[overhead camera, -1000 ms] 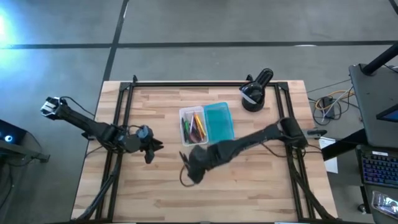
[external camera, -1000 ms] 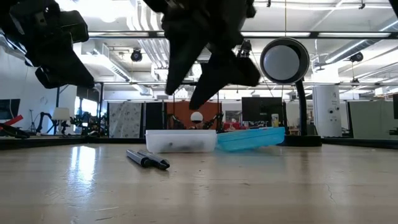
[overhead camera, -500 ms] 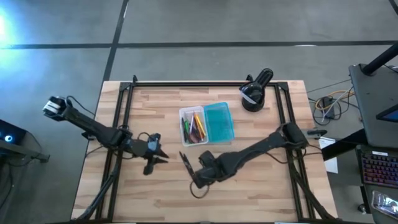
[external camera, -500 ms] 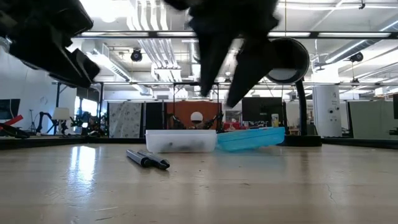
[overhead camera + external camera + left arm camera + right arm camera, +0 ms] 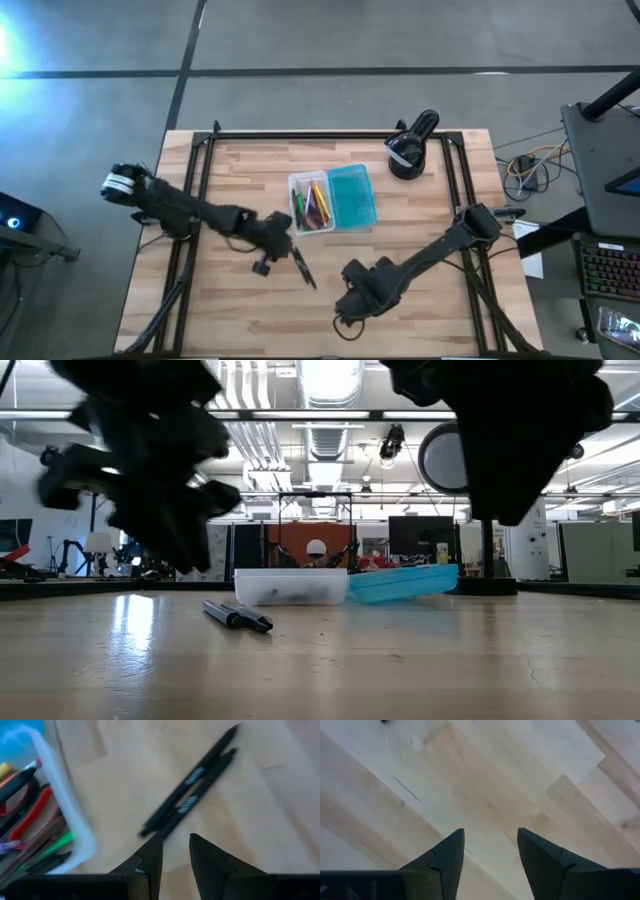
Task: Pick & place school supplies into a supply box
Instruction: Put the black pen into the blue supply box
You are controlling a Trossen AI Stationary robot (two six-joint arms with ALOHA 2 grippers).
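Note:
Two dark pens (image 5: 303,268) (image 5: 192,795) lie side by side, flat on the wood, just in front of the supply box. The box's clear tray (image 5: 310,203) (image 5: 290,586) holds red-handled scissors (image 5: 35,810), a green marker (image 5: 55,845) and pencils. Its teal half (image 5: 352,197) lies open beside the tray. My left gripper (image 5: 280,250) (image 5: 176,852) hovers above the table just short of the pens, fingers a little apart, touching nothing. My right gripper (image 5: 350,300) (image 5: 490,845) is open over bare wood, nearer the table's near edge.
A black round device (image 5: 405,160) (image 5: 458,457) with a white patch stands near the far right corner. A black frame (image 5: 190,180) runs along the table's edges. Bare wood (image 5: 420,250) lies right of the box and toward the near edge.
My left gripper has moved toward the table's right, from beside the left rail to just short of the two pens. My right gripper has drawn away from the pens toward the near edge and the right, uncovering them. The pens have stayed where they lay.

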